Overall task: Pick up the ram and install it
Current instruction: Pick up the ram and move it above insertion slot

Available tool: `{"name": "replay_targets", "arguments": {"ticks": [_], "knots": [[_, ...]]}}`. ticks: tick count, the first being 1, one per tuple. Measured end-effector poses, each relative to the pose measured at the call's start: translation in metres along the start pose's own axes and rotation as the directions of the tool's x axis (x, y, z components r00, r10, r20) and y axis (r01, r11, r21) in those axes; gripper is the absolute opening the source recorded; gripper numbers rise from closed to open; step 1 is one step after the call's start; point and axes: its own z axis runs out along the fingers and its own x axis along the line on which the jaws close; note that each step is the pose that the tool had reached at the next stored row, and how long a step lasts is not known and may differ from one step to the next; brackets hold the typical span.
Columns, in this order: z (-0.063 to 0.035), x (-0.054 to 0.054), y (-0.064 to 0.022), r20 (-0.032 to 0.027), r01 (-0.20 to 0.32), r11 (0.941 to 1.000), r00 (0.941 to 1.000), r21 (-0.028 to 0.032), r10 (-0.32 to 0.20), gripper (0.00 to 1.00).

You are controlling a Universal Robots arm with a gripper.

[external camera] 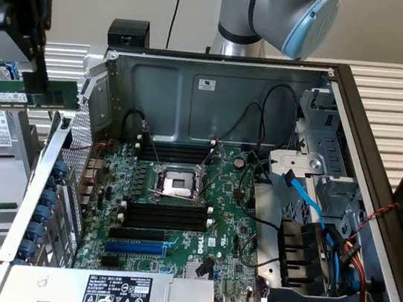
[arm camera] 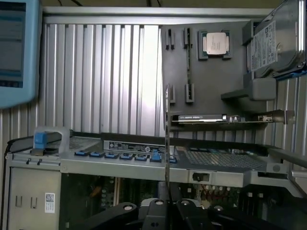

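Note:
My gripper (external camera: 37,81) hangs at the exterior view's upper left, outside the open computer case, shut on the ram (external camera: 14,95). The ram is a long green stick with a white label, held level above the parts tray. In the wrist view the ram (arm camera: 167,143) shows edge-on as a thin line rising from between my black fingers (arm camera: 156,211). The motherboard (external camera: 176,223) lies in the case to the exterior view's right of the gripper. Its long black slots (external camera: 166,215) sit beside the CPU socket (external camera: 178,185), with another bank of slots (external camera: 175,152) behind it.
The grey parts tray (arm camera: 211,76) holds a second memory stick (arm camera: 199,118), a loose CPU (arm camera: 214,44) and a hard drive (arm camera: 278,38). The case's side wall (external camera: 37,195) with blue clips stands between tray and motherboard. Cables and a drive cage (external camera: 317,235) crowd the case's far side.

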Motion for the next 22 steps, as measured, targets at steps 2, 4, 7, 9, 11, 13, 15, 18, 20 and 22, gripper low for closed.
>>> {"name": "replay_targets", "arguments": {"ticks": [2, 4, 7, 9, 11, 13, 15, 18, 20, 22], "knots": [[0.0002, 0.000, -0.0091, -0.0005, 0.000, 1.0000, 1.0000, 0.0001, 0.000, 0.13], [0.0005, 0.000, -0.0186, -0.0007, 0.000, 1.0000, 1.0000, 0.0001, 0.000, 0.13], [0.0013, 0.001, -0.0343, -0.0014, 0.000, 1.0000, 1.0000, 0.0000, 0.000, 0.13], [0.0019, 0.001, -0.0455, -0.0024, 0.000, 1.0000, 1.0000, 0.0000, 0.000, 0.13], [0.0023, 0.001, -0.0546, -0.0033, 0.000, 1.0000, 1.0000, 0.0000, 0.000, 0.13], [0.0028, 0.001, -0.0640, -0.0038, 0.000, 1.0000, 1.0000, 0.0001, 0.000, 0.13], [0.0035, 0.001, -0.0729, -0.0039, 0.000, 1.0000, 1.0000, 0.0000, 0.000, 0.13], [0.0047, 0.001, -0.0866, -0.0038, 0.000, 1.0000, 1.0000, 0.0001, 0.000, 0.13], [0.0054, 0.002, -0.0957, -0.0039, 0.000, 1.0000, 1.0000, 0.0000, 0.000, 0.13], [0.0061, 0.002, -0.1045, -0.0038, 0.000, 1.0000, 1.0000, 0.0000, 0.000, 0.13]]}}
